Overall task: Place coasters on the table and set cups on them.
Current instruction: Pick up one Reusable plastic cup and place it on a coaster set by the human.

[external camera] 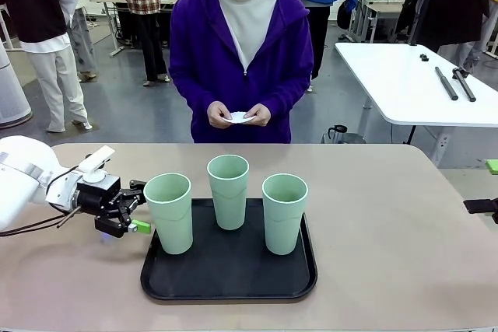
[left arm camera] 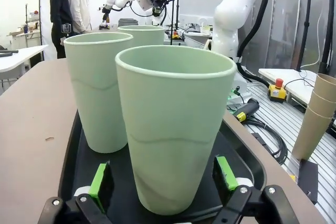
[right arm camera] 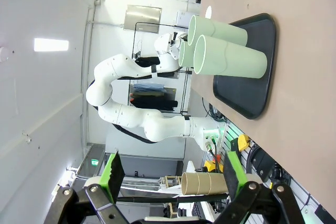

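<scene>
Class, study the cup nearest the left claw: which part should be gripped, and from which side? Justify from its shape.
Its lower wall, from the robot's left. The left cup stands upright on the tray, tapering downward, so open jaws fit; the middle cup crowds its other side.

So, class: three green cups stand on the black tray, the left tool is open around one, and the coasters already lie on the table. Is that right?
No: the front view shows the coasters in the person's hands, not on the table. The cups and tray are as stated, but the left tool is open just short of the left cup, not around it.
</scene>
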Motion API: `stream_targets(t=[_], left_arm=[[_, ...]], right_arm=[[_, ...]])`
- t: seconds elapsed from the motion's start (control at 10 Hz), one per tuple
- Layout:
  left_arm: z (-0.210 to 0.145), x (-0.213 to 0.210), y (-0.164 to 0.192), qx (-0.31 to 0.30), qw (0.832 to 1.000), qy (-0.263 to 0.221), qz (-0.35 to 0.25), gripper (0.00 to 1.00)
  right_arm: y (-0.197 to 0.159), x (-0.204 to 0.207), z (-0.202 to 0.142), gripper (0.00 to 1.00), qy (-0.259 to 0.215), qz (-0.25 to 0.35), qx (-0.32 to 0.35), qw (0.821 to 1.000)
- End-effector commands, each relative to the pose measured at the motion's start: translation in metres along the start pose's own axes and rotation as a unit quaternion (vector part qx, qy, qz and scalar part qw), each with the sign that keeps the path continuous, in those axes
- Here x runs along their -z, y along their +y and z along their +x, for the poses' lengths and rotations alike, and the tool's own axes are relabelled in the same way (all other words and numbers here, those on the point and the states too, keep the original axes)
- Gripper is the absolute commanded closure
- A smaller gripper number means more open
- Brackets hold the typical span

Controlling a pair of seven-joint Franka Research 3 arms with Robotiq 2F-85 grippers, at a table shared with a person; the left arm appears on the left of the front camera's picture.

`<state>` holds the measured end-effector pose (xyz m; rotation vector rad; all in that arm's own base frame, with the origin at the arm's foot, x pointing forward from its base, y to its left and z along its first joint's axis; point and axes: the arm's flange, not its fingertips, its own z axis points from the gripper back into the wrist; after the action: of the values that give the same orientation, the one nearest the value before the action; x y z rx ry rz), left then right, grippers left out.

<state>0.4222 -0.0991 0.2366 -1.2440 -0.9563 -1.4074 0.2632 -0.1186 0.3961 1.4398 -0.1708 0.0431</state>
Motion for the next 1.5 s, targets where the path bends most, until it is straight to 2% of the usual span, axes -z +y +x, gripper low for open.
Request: stream_targets(t=[0.0,0.3,0.9,1.1,1.2,1.3,1.4], left_arm=[[-0.004,0.011,0.006,-0.005,1.0,0.002,-0.006,0.0],[-0.005,0.024,0.006,-0.021,1.0,0.003,-0.021,0.0],[-0.012,0.05,0.012,-0.012,1.0,0.006,-0.026,0.0],[-0.012,0.053,0.014,-0.01,0.999,-0.012,-0.032,0.0],[-0.012,0.054,0.012,-0.001,0.999,-0.019,-0.032,0.26],[-0.011,0.053,0.013,-0.001,0.999,-0.017,-0.04,0.58],[-0.011,0.052,0.012,-0.004,0.999,-0.011,-0.041,0.85]], right_arm=[[0.002,0.0,0.001,0.0,-0.003,0.005,-0.001,1.0],[0.002,0.0,0.001,0.0,-0.003,0.005,-0.001,1.0],[0.002,0.0,0.001,0.0,-0.003,0.005,-0.001,1.0],[0.002,0.0,0.001,0.0,-0.003,0.005,-0.001,1.0],[0.002,0.0,0.001,0.0,-0.003,0.005,-0.001,1.0],[0.002,0.0,0.001,0.0,-0.003,0.005,-0.001,1.0],[0.002,0.0,0.001,0.0,-0.003,0.005,-0.001,1.0]])
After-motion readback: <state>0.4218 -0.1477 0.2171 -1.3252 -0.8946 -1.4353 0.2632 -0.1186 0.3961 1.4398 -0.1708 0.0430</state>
